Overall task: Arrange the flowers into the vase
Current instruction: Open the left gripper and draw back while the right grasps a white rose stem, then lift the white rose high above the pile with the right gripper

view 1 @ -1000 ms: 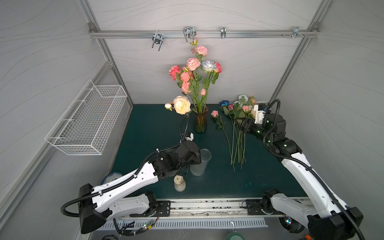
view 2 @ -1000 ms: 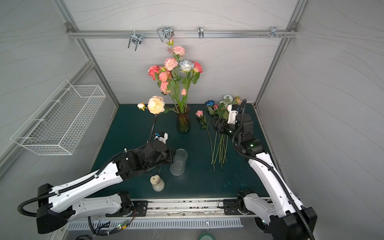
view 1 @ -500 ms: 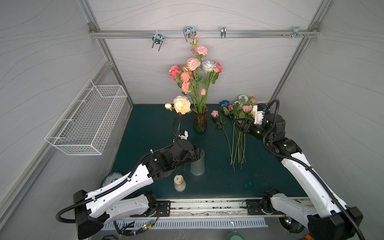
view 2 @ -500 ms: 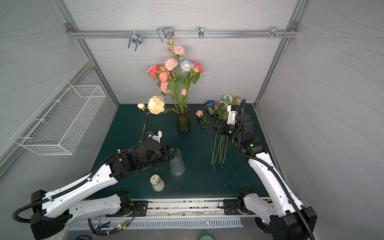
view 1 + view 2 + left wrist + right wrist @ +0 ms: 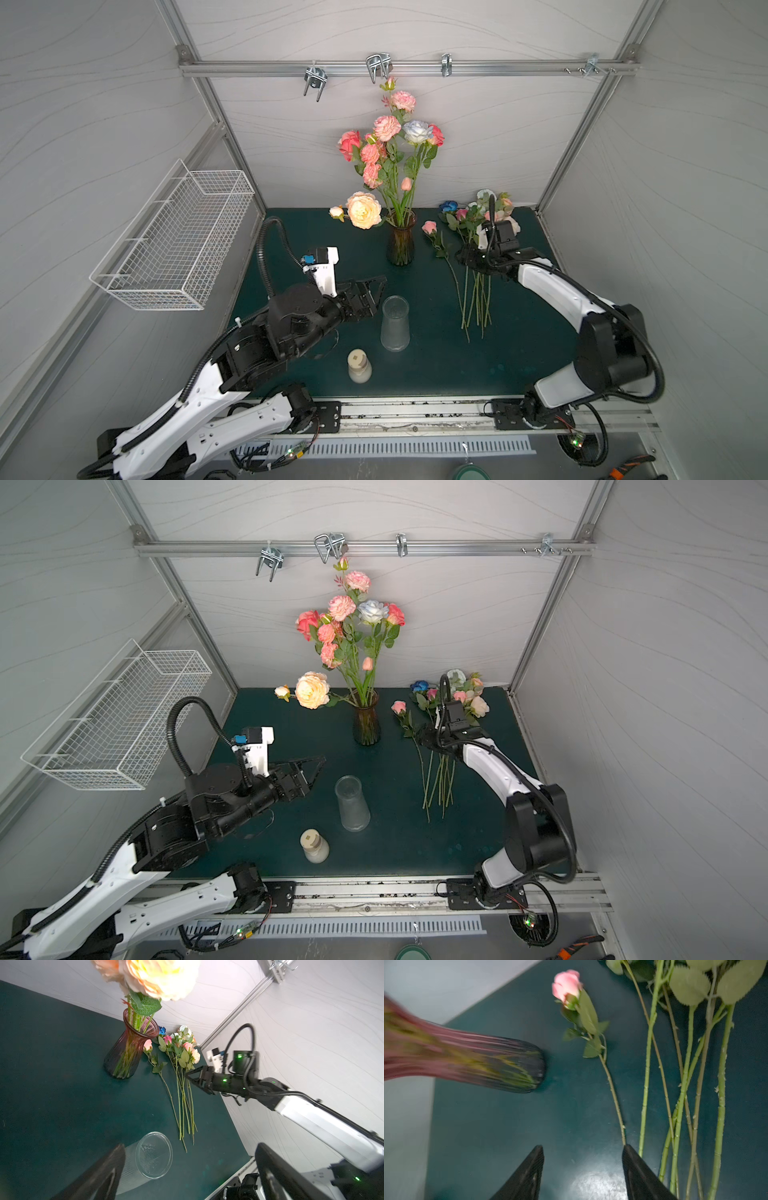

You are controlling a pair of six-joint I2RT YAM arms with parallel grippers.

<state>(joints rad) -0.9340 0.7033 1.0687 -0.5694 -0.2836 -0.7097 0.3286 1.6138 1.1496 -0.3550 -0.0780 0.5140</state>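
**Obs:** White panelled walls (image 5: pixel 498 145) on 3 sides, with a dark green desk (image 5: pixel 436 365) below. Noted a wire basket (image 5: pixel 174 237) on the side wall and a hook rail (image 5: pixel 415 68) across the back.

**Rec:** Target?

**Obs:** 1 vase (image 5: pixel 401 245), dark ribbed glass, upright at back centre. Roughly 10 blooms stand in it. 1 big cream bloom (image 5: pixel 364 210) droops low on the left.

**Rec:** What's unplaced?

**Obs:** Several loose flowers (image 5: pixel 478 706) lie flat on the desk to the right of the vase. Stems run front to back, heads toward the back wall. 1 pink rose (image 5: pixel 430 227) lies apart, between vase and bundle.

**Rec:** Nearer arm?

**Obs:** That's the right arm (image 5: pixel 552 286). The right jaws are spread and empty, low over the stems just below the leaves. In the wrist view the gap frames bare desk. The pink rose's stem meets the tip of 1 finger (image 5: pixel 639 1172) and is not between the 2. The bundle lies beyond that finger.

**Rec:** Reading?

**Obs:** A small sideways shift toward the bundle should bring that stem into the gap. The gap runs across the stem's length, which suits a pinch. The risk is catching a neighbouring stem.

**Rec:** Other side?

**Obs:** Over there the left arm (image 5: pixel 299 311) is well apart from the flowers. The left jaws are spread wide and hold nothing, just beside a clear cup (image 5: pixel 395 322). A small capped bottle (image 5: pixel 359 365) stands nearer the front.
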